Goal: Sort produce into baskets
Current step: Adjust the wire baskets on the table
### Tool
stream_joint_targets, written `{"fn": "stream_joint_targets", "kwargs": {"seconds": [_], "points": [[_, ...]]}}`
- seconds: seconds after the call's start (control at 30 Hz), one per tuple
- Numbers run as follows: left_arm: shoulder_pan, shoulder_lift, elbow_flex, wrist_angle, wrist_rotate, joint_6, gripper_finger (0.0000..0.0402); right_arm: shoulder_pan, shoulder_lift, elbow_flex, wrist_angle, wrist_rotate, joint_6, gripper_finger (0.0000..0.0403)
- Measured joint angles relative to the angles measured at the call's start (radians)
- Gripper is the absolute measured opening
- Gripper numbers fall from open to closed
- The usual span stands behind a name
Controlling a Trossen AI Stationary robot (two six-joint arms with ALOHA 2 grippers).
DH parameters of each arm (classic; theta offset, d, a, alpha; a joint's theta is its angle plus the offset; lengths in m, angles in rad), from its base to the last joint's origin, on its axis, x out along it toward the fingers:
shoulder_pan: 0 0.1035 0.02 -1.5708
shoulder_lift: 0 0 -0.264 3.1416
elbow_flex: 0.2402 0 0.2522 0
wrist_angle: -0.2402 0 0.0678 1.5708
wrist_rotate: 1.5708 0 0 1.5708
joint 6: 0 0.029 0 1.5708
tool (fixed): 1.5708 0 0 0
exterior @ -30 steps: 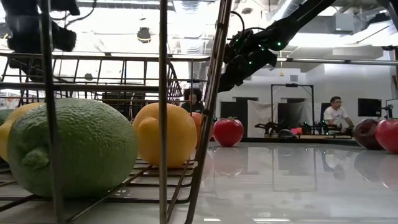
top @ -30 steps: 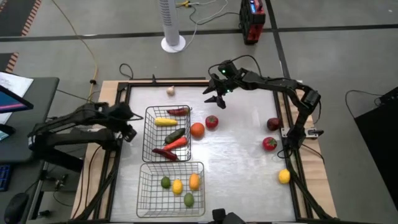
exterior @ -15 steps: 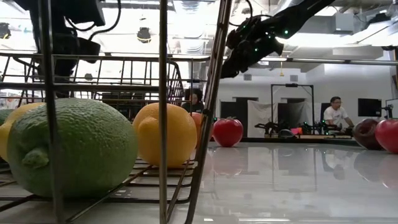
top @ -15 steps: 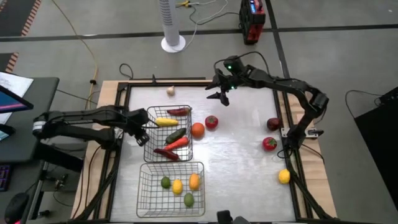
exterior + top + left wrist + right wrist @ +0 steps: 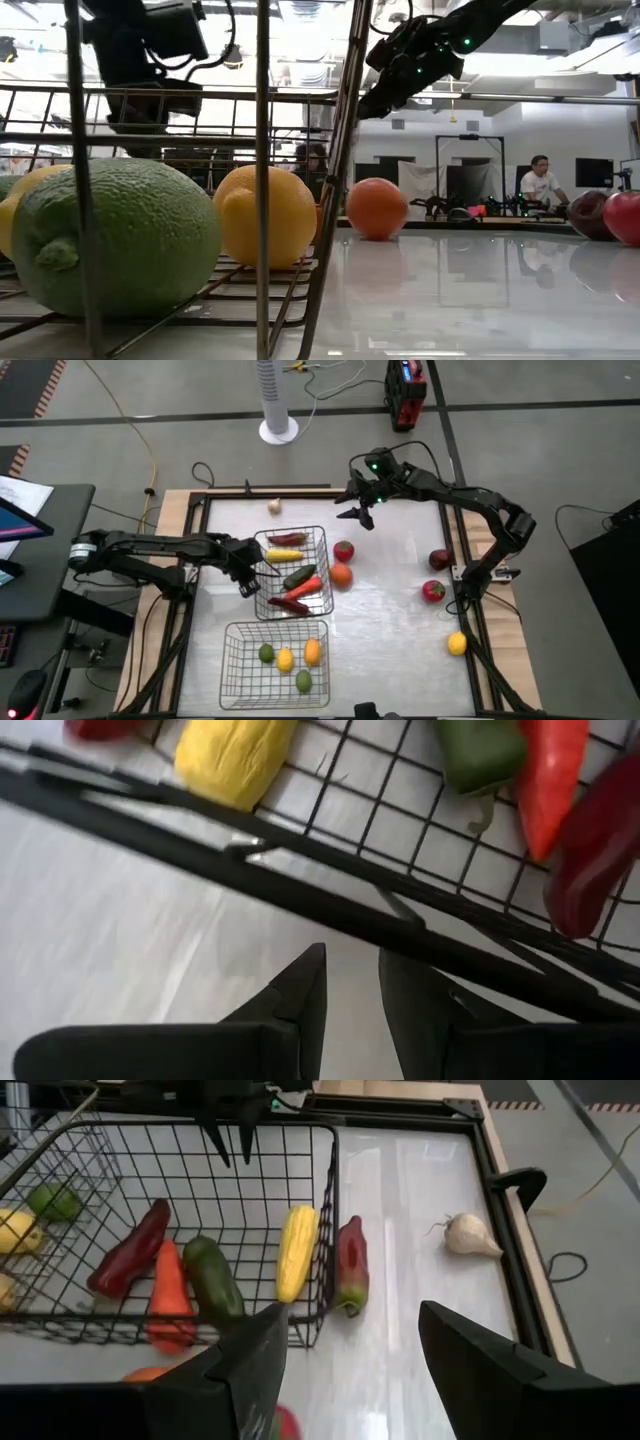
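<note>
The far wire basket (image 5: 322, 532) holds a corn cob (image 5: 283, 556), a cucumber (image 5: 299, 576), a carrot (image 5: 305, 587) and a dark red piece (image 5: 288, 603). A red chilli (image 5: 350, 1265) lies outside against its far wall. My left gripper (image 5: 248, 572), fingers a narrow gap apart, is at this basket's left wall. The near basket (image 5: 232, 660) holds several round fruits. An orange (image 5: 342, 574) and a tomato (image 5: 344, 550) lie by the far basket's right wall. My right gripper (image 5: 360, 510) is open and empty, high over the table's far middle. My left gripper meets the far basket's left wall at its top rim with its two fingertips (image 5: 318, 960), which are nearly together. The fingers come from the table's left, slanting down. The basket stands flat on the table.
White garlic (image 5: 274, 506) lies near the far edge. A dark red fruit (image 5: 440, 559), a red fruit (image 5: 432, 591) and a yellow fruit (image 5: 457, 644) lie along the right edge. People sit in the room beyond the table (image 5: 540, 175).
My left gripper has gone toward the table's right edge, met the far basket's left wall and slid the basket with its contents to the right. The orange has been shoved right with it; the red chilli has stayed put. My right gripper has risen a little.
</note>
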Motion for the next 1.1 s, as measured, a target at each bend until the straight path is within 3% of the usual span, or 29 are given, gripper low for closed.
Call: {"fn": "stream_joint_targets", "kwargs": {"seconds": [0.23, 0.5, 0.83, 0.97, 1.1], "points": [[0.0, 0.081, 0.003, 0.149, -0.015, 0.146, 0.0083, 0.002, 0.0, 0.0, -0.011, -0.002, 0.0, 0.0255], [-0.011, 0.077, 0.004, 0.245, -0.164, 0.441, 0.0083, 0.002, 0.0, 0.0, -0.013, -0.006, -0.005, 0.0255], [-0.01, 0.087, 0.004, 0.382, -0.264, 0.766, 0.0083, 0.015, 0.001, 0.0, -0.013, -0.008, -0.009, 0.0255], [-0.01, 0.086, 0.004, 0.412, -0.271, 0.784, 0.0083, 0.017, 0.001, 0.0, -0.019, -0.009, -0.009, 0.0255], [-0.028, 0.055, 0.057, 0.219, -0.378, 0.716, 0.0083, 0.012, 0.002, 0.0, -0.039, -0.009, -0.009, 0.0255]]}}
